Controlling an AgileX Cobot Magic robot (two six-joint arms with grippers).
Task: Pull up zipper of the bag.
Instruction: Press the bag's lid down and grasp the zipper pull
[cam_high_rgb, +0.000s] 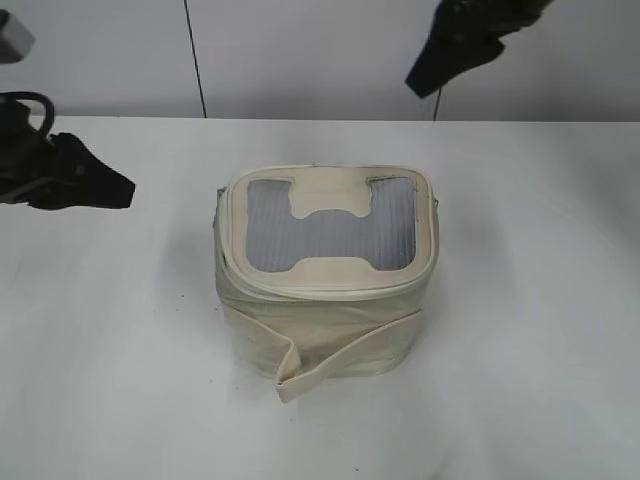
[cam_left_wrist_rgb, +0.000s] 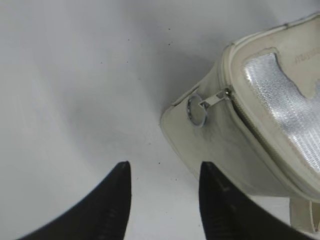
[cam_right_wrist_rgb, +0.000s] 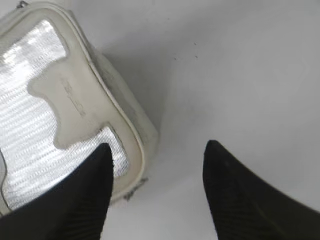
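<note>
The zipper (cam_left_wrist_rgb: 235, 102) runs round the rim of the bag's top panel, its silver ring pull (cam_left_wrist_rgb: 197, 110) hanging at one corner, just beyond the left gripper (cam_left_wrist_rgb: 165, 186), whose dark fingers are spread and hold nothing. The bag (cam_high_rgb: 325, 285) stands upright mid-table (cam_high_rgb: 520, 380), boxy cream leatherette with a grey mesh window (cam_high_rgb: 330, 240); a loose strap (cam_high_rgb: 345, 355) droops across its front. The right gripper (cam_right_wrist_rgb: 157, 167) hovers above the bag's far corner, fingers parted, empty.
</note>
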